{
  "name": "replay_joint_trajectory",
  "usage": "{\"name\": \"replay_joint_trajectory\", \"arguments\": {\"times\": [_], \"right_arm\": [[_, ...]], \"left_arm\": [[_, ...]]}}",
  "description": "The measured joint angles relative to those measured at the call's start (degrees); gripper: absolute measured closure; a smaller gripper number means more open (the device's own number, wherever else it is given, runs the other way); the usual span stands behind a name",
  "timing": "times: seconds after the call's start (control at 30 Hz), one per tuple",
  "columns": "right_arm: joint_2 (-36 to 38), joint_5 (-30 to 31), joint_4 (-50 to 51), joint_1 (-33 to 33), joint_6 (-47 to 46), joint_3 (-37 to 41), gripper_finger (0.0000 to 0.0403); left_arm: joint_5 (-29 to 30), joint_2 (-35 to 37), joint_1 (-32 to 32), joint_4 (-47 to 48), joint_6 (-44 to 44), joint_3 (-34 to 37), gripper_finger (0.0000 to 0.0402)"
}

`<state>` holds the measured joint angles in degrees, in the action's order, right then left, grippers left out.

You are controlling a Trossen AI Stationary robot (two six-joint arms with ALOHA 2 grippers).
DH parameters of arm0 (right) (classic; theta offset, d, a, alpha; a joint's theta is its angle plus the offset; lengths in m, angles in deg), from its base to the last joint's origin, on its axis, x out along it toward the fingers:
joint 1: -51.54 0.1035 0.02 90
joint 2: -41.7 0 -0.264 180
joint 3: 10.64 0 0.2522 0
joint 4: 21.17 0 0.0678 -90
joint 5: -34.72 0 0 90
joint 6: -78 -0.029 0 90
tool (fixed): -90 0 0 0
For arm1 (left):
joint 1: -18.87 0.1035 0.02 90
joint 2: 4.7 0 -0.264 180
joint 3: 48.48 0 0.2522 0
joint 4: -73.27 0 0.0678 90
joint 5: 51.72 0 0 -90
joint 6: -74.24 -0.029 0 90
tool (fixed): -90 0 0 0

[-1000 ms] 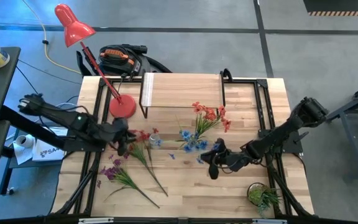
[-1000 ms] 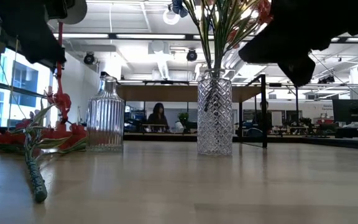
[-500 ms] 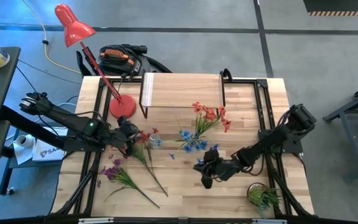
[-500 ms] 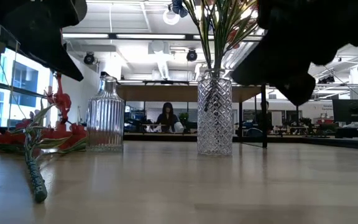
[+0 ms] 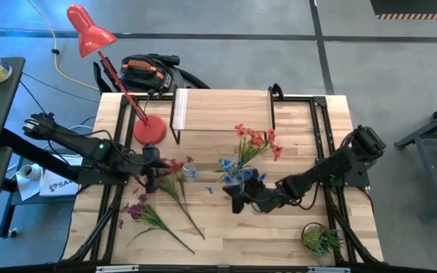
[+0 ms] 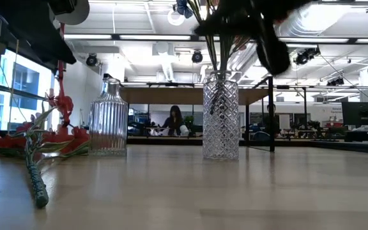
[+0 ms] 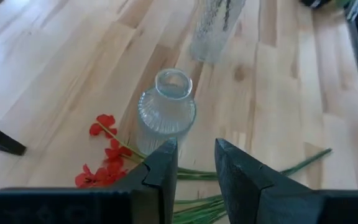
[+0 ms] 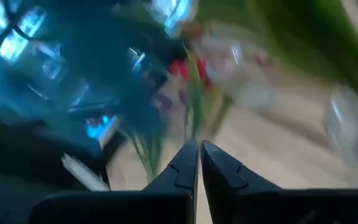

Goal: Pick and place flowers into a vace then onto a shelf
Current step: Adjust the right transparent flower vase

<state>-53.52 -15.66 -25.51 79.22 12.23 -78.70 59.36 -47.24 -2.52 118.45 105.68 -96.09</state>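
Observation:
A tall diamond-cut glass vase (image 6: 221, 118) stands mid-table and holds flowers (image 5: 253, 144) with red, orange and blue blossoms. A small ribbed glass vase (image 7: 165, 113) stands to its left. A red spray (image 5: 174, 176) and a purple spray (image 5: 146, 214) lie flat on the table. My left gripper (image 7: 196, 155) hovers open just left of the ribbed vase, above the red spray's stems (image 7: 229, 177). My right gripper (image 5: 236, 201) is shut and holds nothing. It hangs in the air just near-side of the tall vase. The shelf (image 5: 222, 110) stands at the far edge.
A red desk lamp (image 5: 149, 130) stands at the far left, next to the shelf. A small leafy plant (image 5: 321, 240) sits at the near right corner. Bare wood lies along the near edge between the purple spray and the plant. A person (image 6: 172, 121) sits far off in the room.
My right gripper has moved toward the table's left, closing in on the tall vase; in the low view it now sits higher. My left gripper drifted slightly toward the ribbed vase and back. The flowers and vases have stayed put.

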Motion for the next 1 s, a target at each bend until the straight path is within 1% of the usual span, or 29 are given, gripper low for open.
{"name": "replay_joint_trajectory", "arguments": {"times": [0.03,0.07,0.13,0.2,0.27,0.33,0.47,0.57,0.63,0.7,0.8,0.9,1.0], "right_arm": [[0.1,0.5,-0.2,0.1,1.7,-1.6,0.0398],[0.2,-0.7,-0.4,0.1,3.9,-2.8,0.0400],[0.4,-8.3,1.3,0.1,7.2,-4.4,0.0401],[0.3,-14.9,6.8,0.1,3.9,-5.2,0.0393],[0.2,-18.1,13.5,0.5,-2.3,-5.2,0.0378],[0.2,-19.5,18.4,1.6,-6.3,-5.2,0.0353],[0.2,-18.4,27.1,5.1,-12.1,-5.2,0.0277],[0.2,-13.6,34.6,7.0,-14.3,-5.2,0.0215],[0.2,-10.7,40.4,7.4,-14.2,-5.2,0.0180],[0.0,-8.5,44.9,7.2,-11.1,-5.2,0.0154],[-0.1,-5.7,48.6,6.2,-4.4,-5.2,0.0130],[-0.1,-2.8,49.5,4.8,1.2,-5.2,0.0117],[-0.1,-2.2,49.5,2.9,2.7,-5.2,0.0114]], "left_arm": [[0.0,0.6,0.0,0.1,0.3,0.0,0.0261],[0.0,1.2,0.0,0.2,0.3,0.0,0.0261],[0.0,2.2,0.0,0.0,0.3,0.0,0.0261],[0.0,3.0,0.0,0.5,0.3,0.0,0.0261],[0.1,3.5,0.0,0.6,0.3,0.0,0.0261],[0.1,3.9,0.0,1.7,0.3,0.0,0.0261],[0.1,3.9,0.0,3.9,0.5,0.0,0.0261],[0.1,3.9,0.0,4.9,1.0,0.0,0.0261],[0.2,3.9,0.0,5.3,1.0,0.0,0.0261],[0.4,3.9,0.0,5.2,1.0,0.0,0.0261],[0.5,3.9,0.0,5.2,1.0,0.0,0.0261],[0.5,3.9,0.0,5.2,1.0,0.0,0.0261],[0.6,3.9,0.0,5.2,1.8,0.0,0.0261]]}}
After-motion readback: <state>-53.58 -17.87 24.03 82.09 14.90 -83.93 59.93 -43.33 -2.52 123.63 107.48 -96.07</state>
